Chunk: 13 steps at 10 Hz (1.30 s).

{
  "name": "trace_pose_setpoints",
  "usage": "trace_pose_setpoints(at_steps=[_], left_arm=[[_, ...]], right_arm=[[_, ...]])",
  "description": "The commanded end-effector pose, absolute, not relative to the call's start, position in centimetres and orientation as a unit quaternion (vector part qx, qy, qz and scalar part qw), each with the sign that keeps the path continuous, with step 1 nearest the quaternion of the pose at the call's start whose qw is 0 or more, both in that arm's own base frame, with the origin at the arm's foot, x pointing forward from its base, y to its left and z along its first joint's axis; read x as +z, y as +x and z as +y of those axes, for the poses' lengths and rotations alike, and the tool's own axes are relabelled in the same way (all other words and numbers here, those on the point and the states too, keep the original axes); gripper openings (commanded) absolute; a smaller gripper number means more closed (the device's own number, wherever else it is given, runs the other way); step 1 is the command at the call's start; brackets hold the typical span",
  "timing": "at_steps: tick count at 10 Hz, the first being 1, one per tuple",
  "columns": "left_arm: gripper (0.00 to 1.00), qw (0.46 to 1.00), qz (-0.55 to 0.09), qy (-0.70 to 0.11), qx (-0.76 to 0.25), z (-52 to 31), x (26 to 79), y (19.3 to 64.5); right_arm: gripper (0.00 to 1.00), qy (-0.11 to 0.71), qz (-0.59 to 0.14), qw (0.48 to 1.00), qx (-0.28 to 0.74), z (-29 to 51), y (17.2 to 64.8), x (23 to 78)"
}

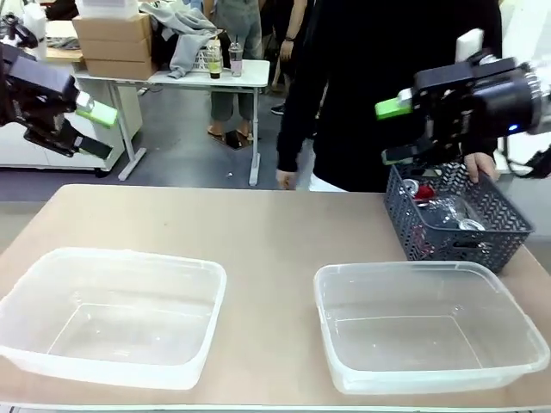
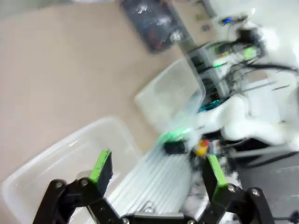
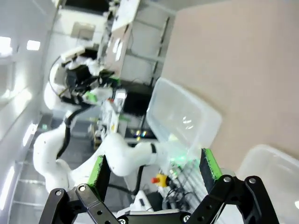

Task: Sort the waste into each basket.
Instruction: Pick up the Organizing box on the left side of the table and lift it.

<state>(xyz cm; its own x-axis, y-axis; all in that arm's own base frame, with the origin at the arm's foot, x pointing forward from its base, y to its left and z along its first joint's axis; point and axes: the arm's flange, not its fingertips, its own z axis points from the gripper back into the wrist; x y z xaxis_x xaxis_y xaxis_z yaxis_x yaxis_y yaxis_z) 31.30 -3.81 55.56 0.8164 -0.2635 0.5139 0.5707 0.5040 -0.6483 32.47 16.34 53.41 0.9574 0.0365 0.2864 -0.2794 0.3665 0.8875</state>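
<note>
Black, green-padded two-finger grippers are hanging above the tan tabletop (image 1: pixel 275 224), each with its jaws spread wide and gripping nothing. The left gripper (image 1: pixel 93 129) is hovering off the table's far left corner, while the right gripper (image 1: pixel 396 131) is hovering just above the dark blue-grey lattice-sided plastic basket (image 1: pixel 456 237) at the far right. Crushed red-and-silver drink cans (image 1: pixel 420 191) and clear plastic bottles (image 1: pixel 448 211) are lying inside that basket. A person in black is standing behind it, resting one hand (image 1: pixel 480 163) on its far rim. Two clear rectangular plastic tubs with rounded corners are sitting along the near edge, the left tub (image 1: pixel 129 256) well apart from the right tub (image 1: pixel 405 268), which is sitting just in front of the basket.
</note>
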Motion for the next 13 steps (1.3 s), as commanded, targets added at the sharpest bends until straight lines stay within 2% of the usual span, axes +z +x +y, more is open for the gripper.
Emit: trace_pose_setpoints(at_steps=[1,2,4,5,6,9,10,11,12,13], left_arm=[[1.0,0.91,-0.146,-0.253,-0.295,0.4,57.0,29.8],[1.0,0.947,-0.094,-0.165,-0.258,2.6,56.5,28.5],[1.0,0.953,-0.038,-0.166,-0.25,3.6,55.0,26.2],[1.0,0.94,-0.088,-0.199,-0.263,3.0,54.4,26.2],[1.0,0.952,-0.075,-0.16,-0.25,4.4,55.5,27.5],[1.0,0.95,-0.07,-0.165,-0.256,4.2,55.1,26.8],[1.0,0.951,-0.064,-0.127,-0.275,2.6,53.4,26.5],[1.0,0.955,-0.055,-0.117,-0.267,2.2,50.9,25.4],[1.0,0.956,-0.035,-0.141,-0.254,2.3,47.9,23.8],[1.0,0.965,-0.024,-0.113,-0.235,2.3,44.7,22.4]], right_arm=[[1.0,0.552,-0.073,0.824,0.104,26.0,35.2,52.6],[1.0,0.522,-0.058,0.842,0.124,30.4,34.7,51.3],[1.0,0.461,0.01,0.863,0.209,34.6,32.3,49.1],[1.0,0.443,0.028,0.868,0.224,34.1,31.9,48.3],[1.0,0.502,-0.008,0.846,0.181,34.7,31.2,48.7],[1.0,0.479,0.012,0.855,0.2,35.3,31.2,47.8],[1.0,0.389,0.04,0.9,0.19,39.1,29.7,47.8],[1.0,0.337,0.067,0.923,0.175,41.2,28.8,47.2],[1.0,0.28,0.082,0.943,0.159,42.7,28.2,46.3],[1.0,0.226,0.091,0.958,0.154,44.2,27.8,45.4]])
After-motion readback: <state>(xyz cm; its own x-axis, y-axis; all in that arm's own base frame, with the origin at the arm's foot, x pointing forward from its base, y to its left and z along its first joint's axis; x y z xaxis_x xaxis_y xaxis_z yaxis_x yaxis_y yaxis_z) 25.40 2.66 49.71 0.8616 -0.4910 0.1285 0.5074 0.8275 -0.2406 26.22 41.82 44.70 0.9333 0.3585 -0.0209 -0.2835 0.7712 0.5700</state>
